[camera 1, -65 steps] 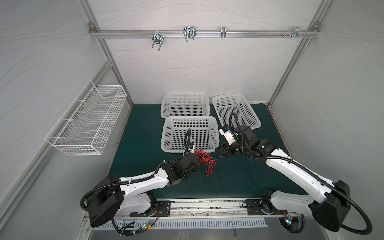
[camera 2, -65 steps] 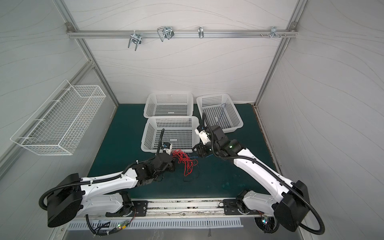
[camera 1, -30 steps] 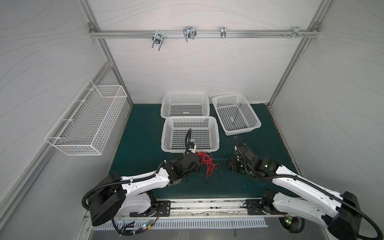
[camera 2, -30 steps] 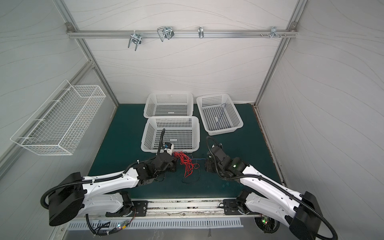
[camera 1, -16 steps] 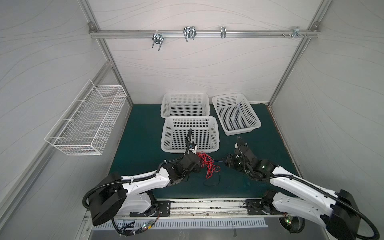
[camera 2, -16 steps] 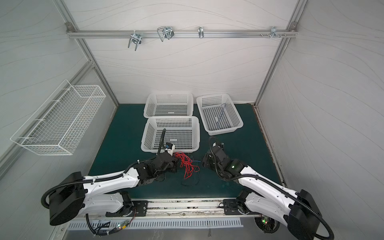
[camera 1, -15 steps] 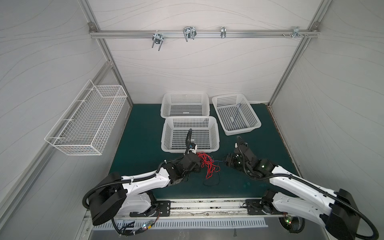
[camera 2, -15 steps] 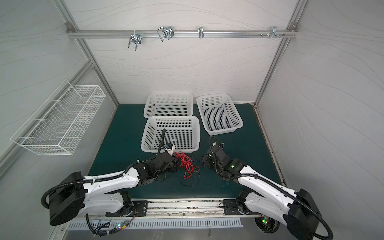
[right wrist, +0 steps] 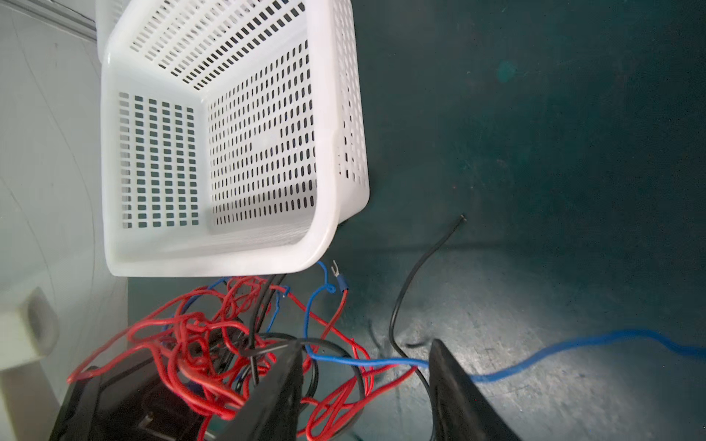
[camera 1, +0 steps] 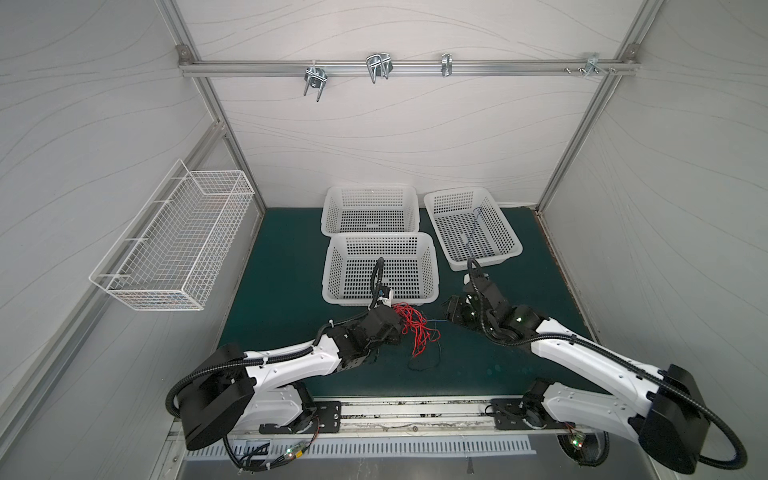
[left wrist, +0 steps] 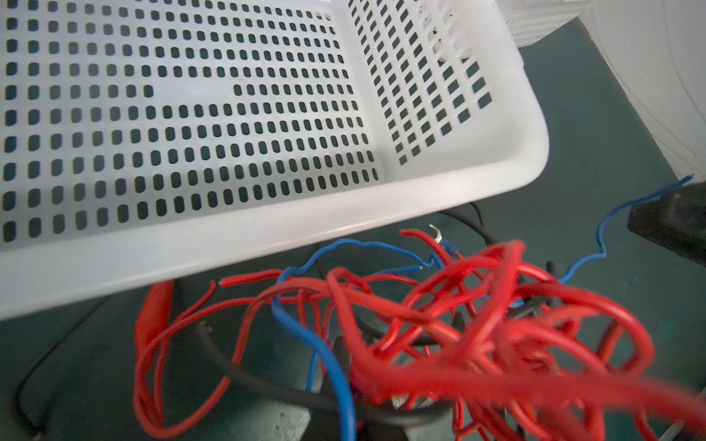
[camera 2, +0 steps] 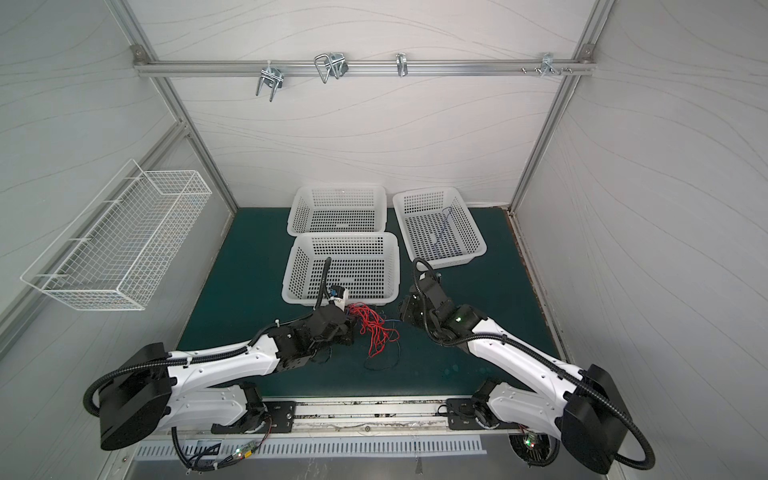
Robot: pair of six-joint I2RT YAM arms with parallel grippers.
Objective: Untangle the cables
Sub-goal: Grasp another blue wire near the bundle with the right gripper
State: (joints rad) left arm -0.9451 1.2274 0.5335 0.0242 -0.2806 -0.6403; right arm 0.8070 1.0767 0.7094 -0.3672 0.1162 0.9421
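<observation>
The cables (camera 1: 411, 328) (camera 2: 373, 326) are a tangle of mostly red wires with some blue and black, on the green mat just in front of the near basket. My left gripper (camera 1: 395, 323) (camera 2: 351, 323) is shut on the tangle's left side; in the left wrist view red loops (left wrist: 477, 324) cover its jaws. My right gripper (camera 1: 451, 311) (right wrist: 366, 382) is low at the tangle's right side and open. A blue cable (right wrist: 366, 362) runs across the gap between its fingers (right wrist: 282, 382). A black cable (right wrist: 420, 263) loops over the mat beside them.
Three white perforated baskets stand behind the tangle: a near one (camera 1: 380, 300), a back one (camera 1: 370, 189), and a right one (camera 1: 513, 239) with a thin blue wire (camera 1: 478, 230) in it. A wire basket (camera 1: 174, 241) hangs on the left wall.
My right arm came down from beside the right basket to the mat, then slid left to the tangle's right edge. The left arm and its grip stayed put.
</observation>
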